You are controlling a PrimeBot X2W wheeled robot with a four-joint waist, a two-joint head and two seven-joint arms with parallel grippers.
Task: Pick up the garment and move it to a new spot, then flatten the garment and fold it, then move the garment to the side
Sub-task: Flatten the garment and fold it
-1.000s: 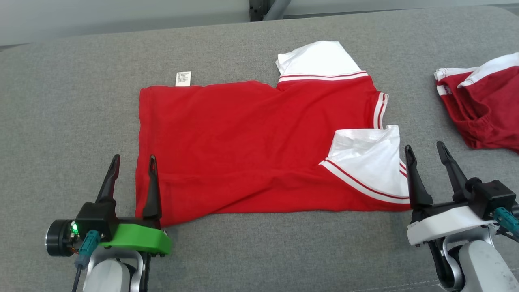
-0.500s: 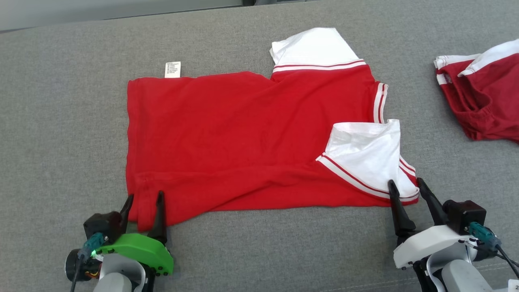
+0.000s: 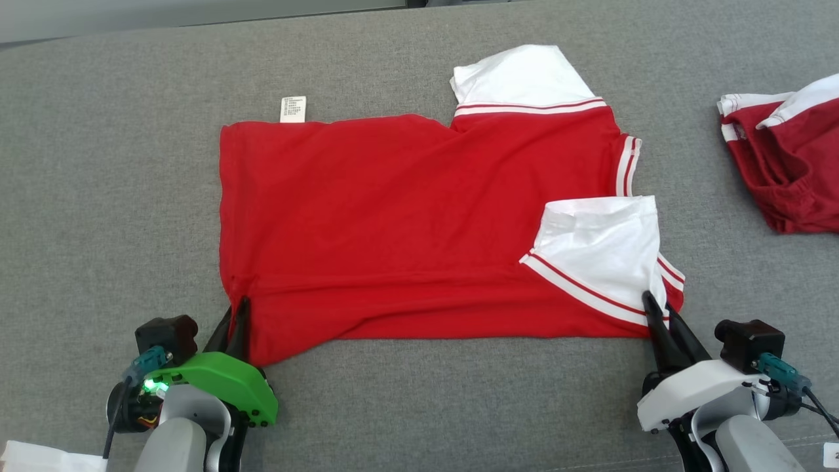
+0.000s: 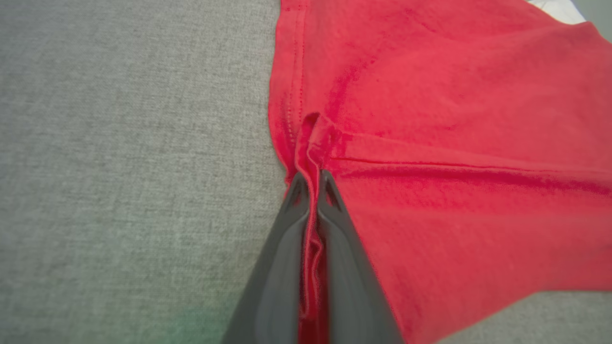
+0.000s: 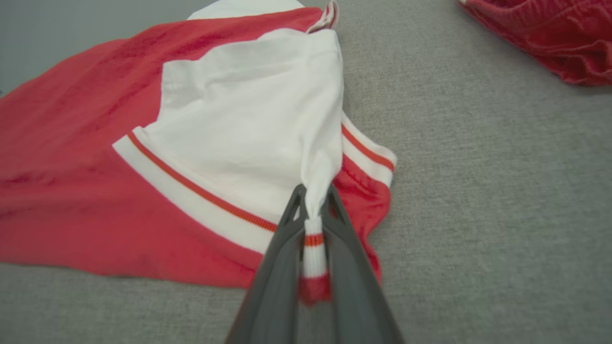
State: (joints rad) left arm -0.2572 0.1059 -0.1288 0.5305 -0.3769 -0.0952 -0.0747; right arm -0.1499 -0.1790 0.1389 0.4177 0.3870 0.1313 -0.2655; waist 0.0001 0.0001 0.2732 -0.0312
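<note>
Head view: red shirt (image 3: pixel 406 223) with white sleeves, spread mid-scene on grey cloth (image 3: pixel 98 210), hem to the left, neck end to the right. White tag (image 3: pixel 293 109) at the far left corner. Near sleeve (image 3: pixel 600 252) folded over the red body; far sleeve (image 3: pixel 518 75) jutting past the far edge. Left gripper (image 3: pixel 237 307), green-shelled, at the near left corner, pinched tight on the hem. Right gripper (image 3: pixel 657 305), white-shelled, at the near right corner, pinched tight on the near sleeve's edge. Second garment (image 3: pixel 783 170), red and white, crumpled, well apart at the far right. Left wrist view: left fingers (image 4: pixel 282 267), dark, closed with a ridge of red hem squeezed between them; fabric puckered just beyond the tips; bare grey cloth on the left. Right wrist view: right fingers (image 5: pixel 277 272) closed on white sleeve edge and striped cuff, fabric drawn to a point at the tips; second garment at the far right.
</note>
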